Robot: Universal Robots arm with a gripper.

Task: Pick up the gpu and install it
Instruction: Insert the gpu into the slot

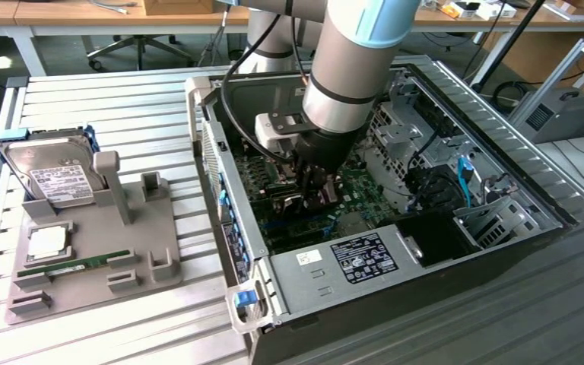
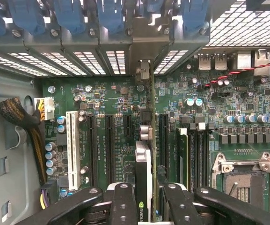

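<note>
The gpu (image 2: 143, 180) showed edge-on in the wrist view: a thin card with a pale upper edge, a black face bearing a small green logo, and a silver metal end toward the case's rear slots. It stood upright over the motherboard (image 2: 111, 126), its length in line with the black expansion slots, between the slot beside the white one and the slot next to the memory sockets. The gripper (image 2: 143, 206) was pinching the card, one black finger (image 2: 123, 204) against each face. In the exterior view the gripper (image 1: 312, 190) reached down inside the open computer case (image 1: 373, 258), low over the green board. Well apart, on the exterior view's left, a grey holder (image 1: 89, 251) carried a hard drive (image 1: 54, 179) and a memory stick (image 1: 74, 266).
</note>
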